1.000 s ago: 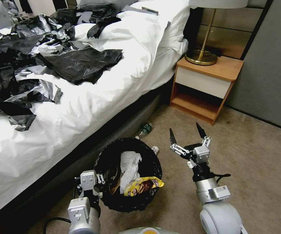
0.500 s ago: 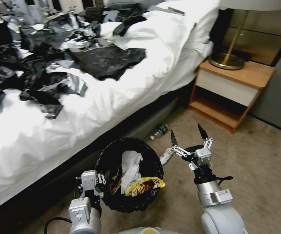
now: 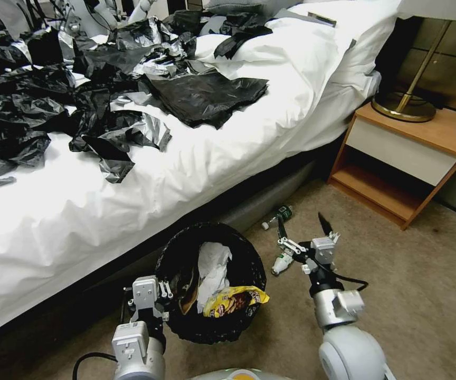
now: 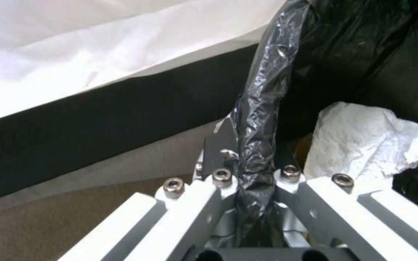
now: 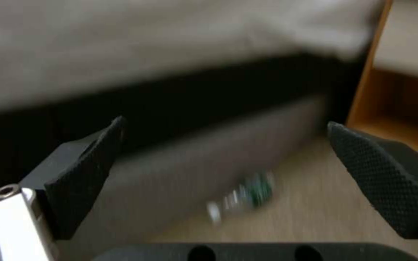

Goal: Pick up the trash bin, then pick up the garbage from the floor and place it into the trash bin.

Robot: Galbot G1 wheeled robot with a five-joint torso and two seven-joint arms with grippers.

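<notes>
The small green-labelled plastic bottle (image 5: 250, 192) is blurred in the right wrist view; the white bed's (image 3: 133, 174) left side is cut off.

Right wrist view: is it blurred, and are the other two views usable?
Right wrist view: smeared; the green-labelled bottle is a streak, though the open right claw reads clearly. Head view: sharp, with bent straight lines near the edges. Left wrist view: crisp on the left claw pinching the bin liner.
</notes>
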